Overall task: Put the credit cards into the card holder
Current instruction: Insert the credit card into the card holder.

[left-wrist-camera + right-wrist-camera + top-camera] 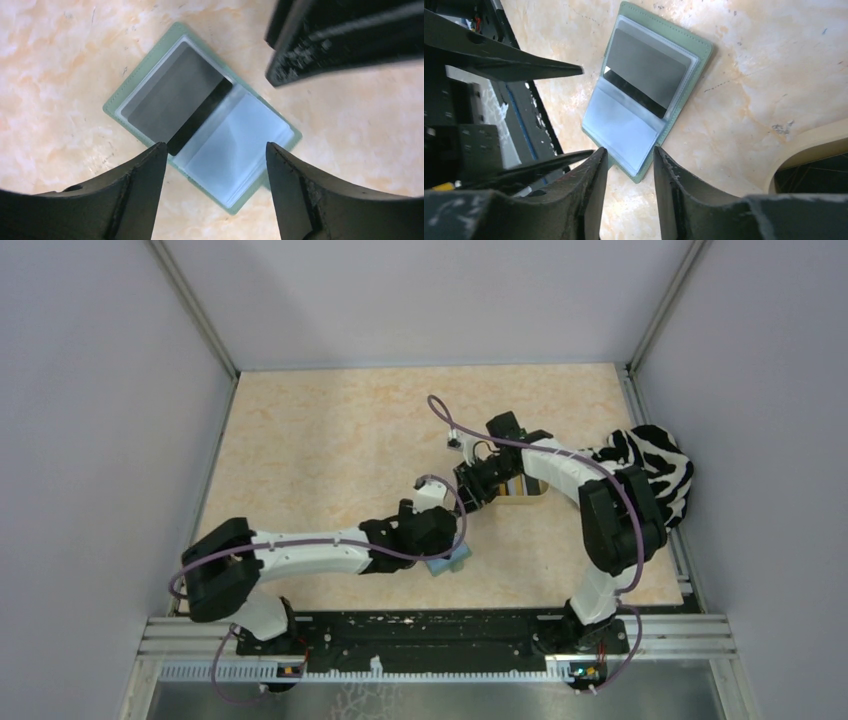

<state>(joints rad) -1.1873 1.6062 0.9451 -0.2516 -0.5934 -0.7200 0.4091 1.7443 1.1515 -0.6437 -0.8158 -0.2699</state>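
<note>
Dark grey flat card sat in open pale-green folding wallet; my left gripper and right gripper apart, empty; striped cards in tan tray probably left.

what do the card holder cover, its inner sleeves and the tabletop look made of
Card holder cover: pale green, matte, stitched along the edge; probably faux leather.
Inner sleeves: clear plastic film, glossy, with a dark card showing through.
Tabletop: beige marbled surface, smooth; stone-look laminate or real stone, cannot tell.

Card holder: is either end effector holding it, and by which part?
Neither. The card holder lies open and flat on the table. The left end effector and the right end effector both stand open, gripping nothing.
</note>
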